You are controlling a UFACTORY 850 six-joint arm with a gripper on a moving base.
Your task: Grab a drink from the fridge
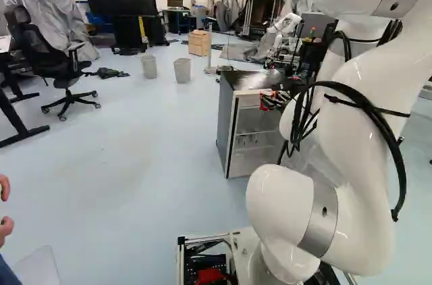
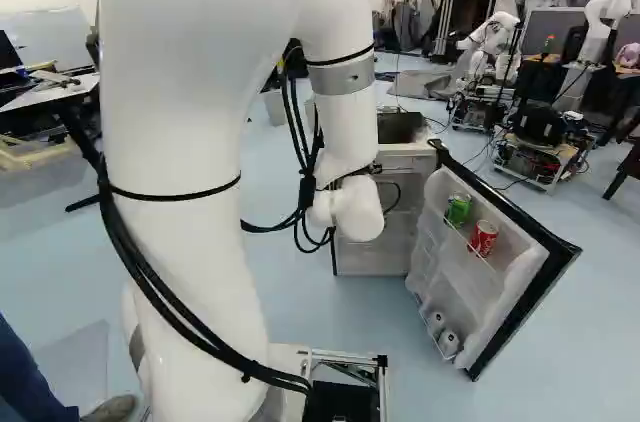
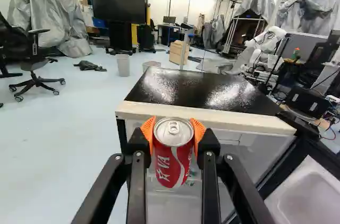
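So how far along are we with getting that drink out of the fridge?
The fridge is open, and a red can is already out, in front of its top edge. The can is in hand, between the orange pads of the gripper. The grab itself looks done. What's probably left is backing away and, if wanted, shutting the door, which stands wide open.

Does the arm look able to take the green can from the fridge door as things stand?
Probably not: its gripper is shut on a red soda can. Otherwise the way seems free, as the fridge door stands open and nothing shows in front of the green can.
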